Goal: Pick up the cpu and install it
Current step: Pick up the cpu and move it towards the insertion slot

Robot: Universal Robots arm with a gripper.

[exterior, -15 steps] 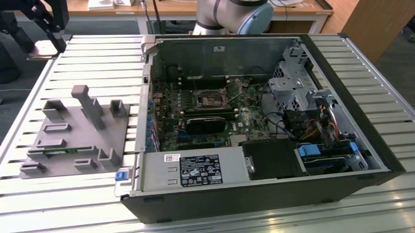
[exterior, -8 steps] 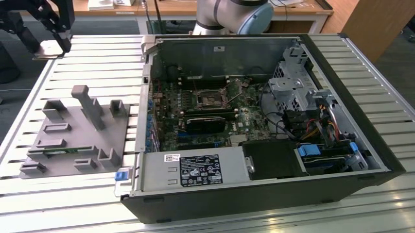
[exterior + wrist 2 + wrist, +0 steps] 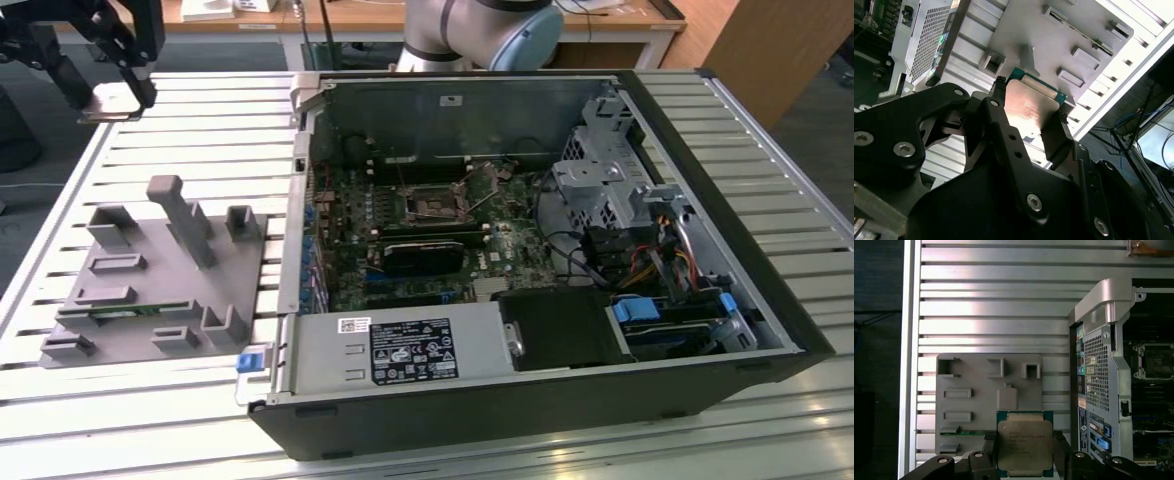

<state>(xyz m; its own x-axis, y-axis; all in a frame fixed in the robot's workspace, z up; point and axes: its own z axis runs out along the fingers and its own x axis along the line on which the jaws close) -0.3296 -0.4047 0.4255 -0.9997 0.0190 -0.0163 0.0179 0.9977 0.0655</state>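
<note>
Up over the surface (image 3: 994,290): cpu (image 3: 1025,444), flat, shiny side up.
Tool (image 3: 1029,112): pinching the cpu by two opposite edges.
Socket (image 3: 438,205): well apart from the tool, toward the exterior view's right, inside the open computer case (image 3: 561,400).
Underneath: grey tray (image 3: 969,390) on silver slats.
Room: wooden desks behind, dark floor.

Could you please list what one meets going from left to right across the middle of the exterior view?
Grey fixture plate → motherboard socket → silver drive cage → black case wall.
</note>
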